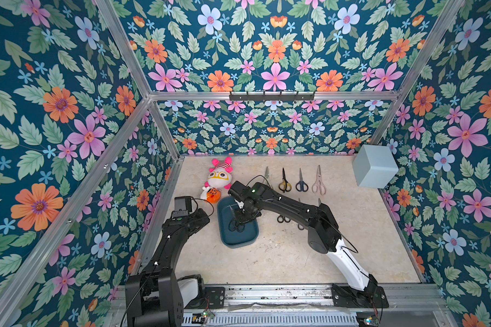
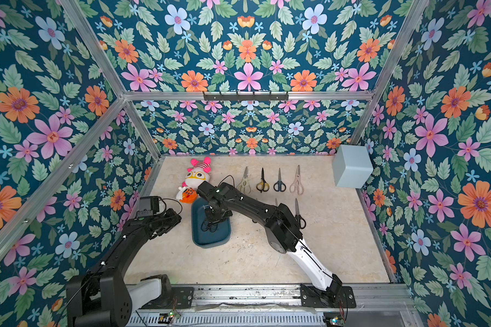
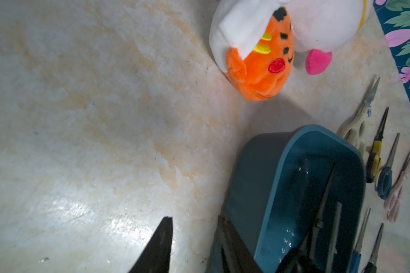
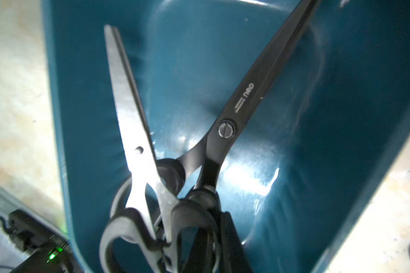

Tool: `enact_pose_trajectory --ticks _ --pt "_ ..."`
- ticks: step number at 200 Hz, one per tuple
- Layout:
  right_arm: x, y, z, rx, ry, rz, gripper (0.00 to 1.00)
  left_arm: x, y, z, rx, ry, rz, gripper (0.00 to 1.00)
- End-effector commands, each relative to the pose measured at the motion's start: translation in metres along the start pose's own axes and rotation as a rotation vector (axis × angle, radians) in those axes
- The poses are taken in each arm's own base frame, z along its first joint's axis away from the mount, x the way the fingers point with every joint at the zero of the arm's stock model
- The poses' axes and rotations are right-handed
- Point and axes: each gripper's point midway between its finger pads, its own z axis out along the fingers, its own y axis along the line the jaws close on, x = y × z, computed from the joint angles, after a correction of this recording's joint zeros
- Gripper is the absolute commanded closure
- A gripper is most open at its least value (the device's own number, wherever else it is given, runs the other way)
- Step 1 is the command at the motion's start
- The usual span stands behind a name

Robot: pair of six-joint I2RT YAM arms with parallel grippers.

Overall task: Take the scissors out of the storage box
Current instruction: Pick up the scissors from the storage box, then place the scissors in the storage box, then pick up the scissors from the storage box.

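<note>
Black-fingered and holding nothing, the left pincer [image 3: 194, 221] hovers with its jaws apart over the beige stone-look worktop [image 1: 295, 254], just beside the left wall of the storage box [image 1: 238, 240]. Behind it lies a white-and-pink plush toy [image 1: 219, 177], with a small orange plush [image 1: 213, 196] near the box's far left corner.

The teal box sits left of the worktop's middle and holds 2 of the scissors [image 1: 235, 226]. These are a silver-bladed pair [image 4: 128, 106] and a black-bladed pair [image 4: 253, 94], their black handles overlapping and blades spread in a V. The right pincer [image 1: 239, 219] is down inside the box, jaws together at those handles. Whether it pinches a handle I cannot tell.

Right of the box, 4 pairs lie in a far row, tips pointing away: a cream pair [image 2: 244, 182], a yellow-black pair [image 2: 262, 184], a navy pair [image 2: 279, 184] and a pale pink pair [image 2: 296, 182]. Nearer, a black-handled pair [image 2: 296, 208] shows partly behind the right arm. A pale grey-blue cube [image 1: 374, 167] sits at the far right corner.
</note>
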Motion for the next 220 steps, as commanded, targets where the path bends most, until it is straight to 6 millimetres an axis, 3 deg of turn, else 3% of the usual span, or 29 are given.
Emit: enact_pose_trajectory --ticks 1,69,158,220 --pt "-0.004 -0.007 0.009 0.028 -0.003 0.014 1.00 0.002 0.001 0.000 0.000 0.003 0.009 0.62" --pt "-0.006 -0.012 0.025 0.057 0.006 0.008 1.00 0.003 0.002 0.000 0.001 0.004 0.008 0.62" --pt "-0.005 -0.013 0.025 0.062 0.010 0.006 0.77 0.004 0.002 0.000 0.001 0.006 0.008 0.62" --pt "0.001 -0.015 0.033 0.064 0.034 0.003 0.78 0.003 0.002 -0.001 -0.001 0.006 0.012 0.62"
